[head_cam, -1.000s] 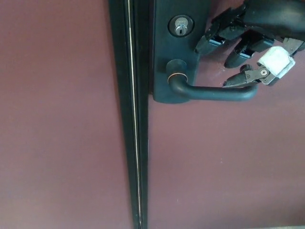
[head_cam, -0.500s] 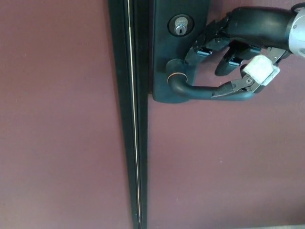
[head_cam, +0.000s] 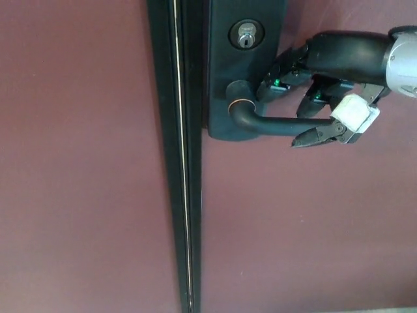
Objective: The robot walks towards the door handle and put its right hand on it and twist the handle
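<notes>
Maroon door (head_cam: 85, 163) fills the view. Right hand (head_cam: 322, 88) is coming down to the handle (head_cam: 280, 124), fingers (head_cam: 277, 81) open just above it, thumb beneath. The twist is yet to come.

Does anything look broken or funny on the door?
Nothing looks broken. The door handle sits level on its dark plate, and the keyhole above it looks fine. The only unusual thing is a white block strapped on the thumb of the robot's right hand, which is still coming down to the handle.
</notes>
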`<state>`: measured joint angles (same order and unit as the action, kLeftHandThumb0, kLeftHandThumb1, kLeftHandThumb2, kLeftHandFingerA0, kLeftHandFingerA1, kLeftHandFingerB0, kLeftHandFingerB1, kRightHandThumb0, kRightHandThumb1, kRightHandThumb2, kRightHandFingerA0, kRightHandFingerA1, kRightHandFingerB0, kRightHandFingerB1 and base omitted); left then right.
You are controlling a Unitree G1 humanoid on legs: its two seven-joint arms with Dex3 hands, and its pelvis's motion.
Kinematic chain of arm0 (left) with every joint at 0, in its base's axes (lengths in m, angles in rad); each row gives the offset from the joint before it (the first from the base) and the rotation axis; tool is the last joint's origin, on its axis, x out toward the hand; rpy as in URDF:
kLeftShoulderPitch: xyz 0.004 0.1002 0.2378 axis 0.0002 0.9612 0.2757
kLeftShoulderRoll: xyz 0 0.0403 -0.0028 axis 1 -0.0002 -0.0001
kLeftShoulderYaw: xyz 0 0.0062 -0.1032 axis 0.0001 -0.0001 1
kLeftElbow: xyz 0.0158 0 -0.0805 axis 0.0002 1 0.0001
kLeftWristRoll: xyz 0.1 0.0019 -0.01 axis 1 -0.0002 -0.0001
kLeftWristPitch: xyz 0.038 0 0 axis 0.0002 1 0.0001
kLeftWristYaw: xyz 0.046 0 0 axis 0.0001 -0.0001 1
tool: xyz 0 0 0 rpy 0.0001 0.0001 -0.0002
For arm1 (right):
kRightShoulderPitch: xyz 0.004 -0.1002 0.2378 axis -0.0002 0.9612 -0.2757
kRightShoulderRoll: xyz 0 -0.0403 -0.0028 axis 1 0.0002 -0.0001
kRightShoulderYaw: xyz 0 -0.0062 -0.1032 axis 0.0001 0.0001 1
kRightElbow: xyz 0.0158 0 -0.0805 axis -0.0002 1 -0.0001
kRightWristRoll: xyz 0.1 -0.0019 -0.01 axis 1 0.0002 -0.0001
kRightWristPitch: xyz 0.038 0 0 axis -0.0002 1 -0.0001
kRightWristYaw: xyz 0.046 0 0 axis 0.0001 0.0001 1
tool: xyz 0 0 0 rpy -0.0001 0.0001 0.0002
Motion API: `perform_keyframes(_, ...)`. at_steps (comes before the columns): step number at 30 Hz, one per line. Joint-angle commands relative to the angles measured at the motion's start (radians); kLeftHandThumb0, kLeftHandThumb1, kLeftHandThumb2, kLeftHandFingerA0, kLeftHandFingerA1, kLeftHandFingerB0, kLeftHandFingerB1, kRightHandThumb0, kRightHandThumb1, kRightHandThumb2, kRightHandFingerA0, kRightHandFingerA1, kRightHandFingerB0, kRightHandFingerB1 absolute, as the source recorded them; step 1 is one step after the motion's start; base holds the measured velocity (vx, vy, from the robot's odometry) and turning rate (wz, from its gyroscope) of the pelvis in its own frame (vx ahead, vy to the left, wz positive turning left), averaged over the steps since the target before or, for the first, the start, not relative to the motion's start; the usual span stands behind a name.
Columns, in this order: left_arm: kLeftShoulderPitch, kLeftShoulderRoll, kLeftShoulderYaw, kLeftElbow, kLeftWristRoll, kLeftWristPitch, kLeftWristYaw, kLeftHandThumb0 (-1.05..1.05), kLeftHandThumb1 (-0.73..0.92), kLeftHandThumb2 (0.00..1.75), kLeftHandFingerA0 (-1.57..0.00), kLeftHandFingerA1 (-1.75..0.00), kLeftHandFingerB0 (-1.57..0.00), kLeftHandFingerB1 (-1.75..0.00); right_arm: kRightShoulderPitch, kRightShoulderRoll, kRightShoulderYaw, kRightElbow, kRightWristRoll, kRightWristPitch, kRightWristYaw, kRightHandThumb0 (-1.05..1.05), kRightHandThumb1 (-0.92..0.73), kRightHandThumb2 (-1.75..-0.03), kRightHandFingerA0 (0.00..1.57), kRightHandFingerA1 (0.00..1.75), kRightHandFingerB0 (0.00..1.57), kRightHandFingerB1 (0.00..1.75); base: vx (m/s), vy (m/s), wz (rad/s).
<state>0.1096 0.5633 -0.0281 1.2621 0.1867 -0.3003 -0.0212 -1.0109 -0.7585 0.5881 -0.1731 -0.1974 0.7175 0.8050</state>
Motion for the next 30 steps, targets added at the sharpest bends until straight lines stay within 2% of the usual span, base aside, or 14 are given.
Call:
perform_keyframes(1,0.007,0.009,-0.005,0.004,0.012,-0.002,-0.002,-0.10,0.63,0.58,-0.60,-0.46,-0.49,-0.42,0.025,0.000,0.014,0.014,-0.051,-0.015,0.051,-0.55,-0.51,-0.56,0.52,0.41,0.46,0.36,0.00,0.000,0.00)
perform_keyframes(11,0.008,0.011,0.002,0.014,0.006,0.003,-0.005,-0.10,0.64,0.58,-0.60,-0.46,-0.49,-0.42,0.018,-0.013,-0.003,0.012,-0.083,-0.017,0.101,-0.55,-0.51,-0.56,0.53,0.41,0.47,0.36,0.00,0.000,0.00)
perform_keyframes(20,0.013,0.008,0.000,0.017,0.008,0.001,0.000,-0.10,0.64,0.58,-0.61,-0.46,-0.49,-0.42,0.069,0.031,0.044,0.007,-0.129,-0.015,0.100,-0.55,-0.51,-0.56,0.58,0.43,0.48,0.37,0.00,0.000,0.00)
perform_keyframes(21,0.012,0.008,-0.001,0.017,0.010,0.002,0.001,-0.10,0.64,0.58,-0.61,-0.46,-0.49,-0.42,0.073,0.036,0.050,0.010,-0.135,-0.018,0.101,-0.60,-0.43,-0.76,0.52,0.53,0.42,0.46,0.00,0.000,0.00)
perform_keyframes(22,0.011,0.007,-0.001,0.018,0.010,0.003,0.002,-0.11,0.64,0.58,-0.61,-0.47,-0.49,-0.42,0.076,0.041,0.054,0.012,-0.140,-0.020,0.102,-0.55,-0.51,-0.56,0.60,0.45,0.48,0.37,0.00,0.000,0.00)
perform_keyframes(25,0.010,0.007,-0.001,0.019,0.010,0.004,0.003,-0.11,0.64,0.58,-0.61,-0.47,-0.49,-0.42,0.081,0.050,0.055,0.016,-0.152,-0.024,0.107,-0.55,-0.51,-0.56,0.60,0.45,0.48,0.37,0.00,0.000,0.00)
perform_keyframes(26,0.014,0.007,0.000,0.016,0.008,0.001,0.001,-0.10,0.64,0.58,-0.61,-0.46,-0.49,-0.42,0.089,0.060,0.069,0.024,-0.162,-0.025,0.108,-0.60,-0.43,-0.77,0.58,0.57,0.43,0.48,0.00,0.000,0.00)
perform_keyframes(30,0.020,0.007,0.001,0.010,0.007,-0.004,0.001,-0.10,0.64,0.58,-0.61,-0.46,-0.49,-0.42,0.106,0.096,0.120,0.067,-0.203,-0.038,0.111,-0.59,-0.43,-0.77,0.59,0.57,0.44,0.48,0.00,0.000,0.00)
